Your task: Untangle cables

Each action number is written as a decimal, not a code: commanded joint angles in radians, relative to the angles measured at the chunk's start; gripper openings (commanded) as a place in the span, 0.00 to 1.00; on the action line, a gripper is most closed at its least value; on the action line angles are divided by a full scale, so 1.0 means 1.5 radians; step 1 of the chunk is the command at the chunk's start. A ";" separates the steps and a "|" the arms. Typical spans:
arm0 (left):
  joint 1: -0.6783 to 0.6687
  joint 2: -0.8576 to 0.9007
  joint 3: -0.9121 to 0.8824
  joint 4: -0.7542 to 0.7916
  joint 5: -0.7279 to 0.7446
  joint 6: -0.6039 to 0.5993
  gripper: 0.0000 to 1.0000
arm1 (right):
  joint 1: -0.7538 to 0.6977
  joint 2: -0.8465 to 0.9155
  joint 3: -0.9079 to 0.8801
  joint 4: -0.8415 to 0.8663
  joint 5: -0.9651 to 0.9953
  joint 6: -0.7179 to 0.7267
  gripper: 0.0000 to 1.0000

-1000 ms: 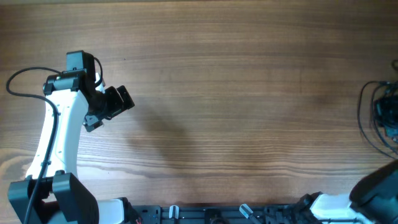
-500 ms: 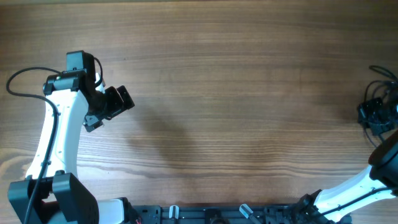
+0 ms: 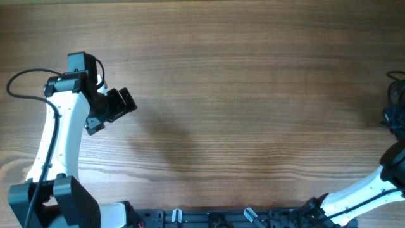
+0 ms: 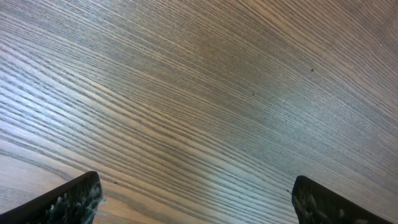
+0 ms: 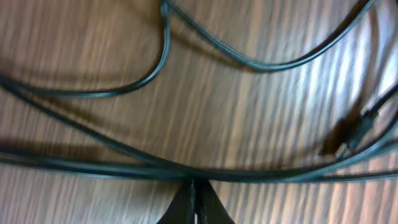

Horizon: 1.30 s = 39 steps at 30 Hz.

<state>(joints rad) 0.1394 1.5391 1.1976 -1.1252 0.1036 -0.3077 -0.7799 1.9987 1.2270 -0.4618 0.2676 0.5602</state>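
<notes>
At the far left we see the left arm (image 3: 60, 136), white with black joints, reaching up along the edge of the wooden surface (image 3: 240, 82), with a thick black lead (image 3: 14, 79) looping off its upper end. The left hand (image 3: 118, 103) sits at the arm's tip, angled toward the middle of the surface. In its own wrist view the left hand (image 4: 198, 202) is spread wide: one dark fingertip (image 4: 74, 198) shows in the lower left corner and the other in the lower right, with only bare wood grain between them. The broad middle of the surface carries nothing that we can make out. At the far right edge the cables (image 3: 392, 95) show from above as a few thin dark strands running into a dark cluster that is partly cut off by the frame. There the right hand (image 3: 396, 119) comes up from the right arm (image 3: 370, 190), which rises from the lower right corner. The right wrist view is blurred, yet we can see the cables (image 5: 261, 64) as thin dark-green strands lying in loose loops on the wood, with a small dark plug end (image 5: 356, 132) at the right. Several strands draw together at the tips of the right hand (image 5: 194, 198), whose fingers are pressed together and appear to pinch them there.
</notes>
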 commanded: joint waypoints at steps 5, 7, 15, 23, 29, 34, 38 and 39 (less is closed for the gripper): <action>0.002 -0.005 -0.002 -0.010 0.008 0.011 1.00 | -0.047 0.027 -0.011 0.111 0.014 0.010 0.04; 0.002 -0.005 -0.002 -0.011 0.008 0.011 1.00 | -0.055 0.027 -0.011 0.132 0.013 0.010 0.04; 0.002 -0.005 -0.002 -0.010 0.008 0.011 1.00 | -0.096 0.024 -0.010 0.136 -0.196 -0.008 0.06; 0.002 -0.005 -0.002 -0.010 0.008 0.011 1.00 | -0.096 -0.136 -0.010 0.020 -0.154 -0.030 0.55; 0.002 -0.005 -0.002 -0.011 0.008 0.011 1.00 | -0.090 -0.323 -0.010 -0.056 -0.233 -0.013 0.62; 0.002 -0.005 -0.002 -0.023 0.008 0.024 1.00 | -0.025 -0.456 -0.010 -0.086 -0.332 -0.110 0.64; 0.002 -0.005 -0.002 -0.024 0.008 0.024 1.00 | 0.073 -0.600 -0.010 -0.086 -0.490 -0.265 0.71; 0.002 -0.005 -0.002 -0.024 0.009 0.024 1.00 | 0.101 -0.646 -0.010 -0.101 -0.522 -0.289 0.78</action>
<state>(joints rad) 0.1394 1.5391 1.1976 -1.1603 0.1036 -0.2909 -0.7002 1.1679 1.2026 -0.5896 -0.3191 0.3073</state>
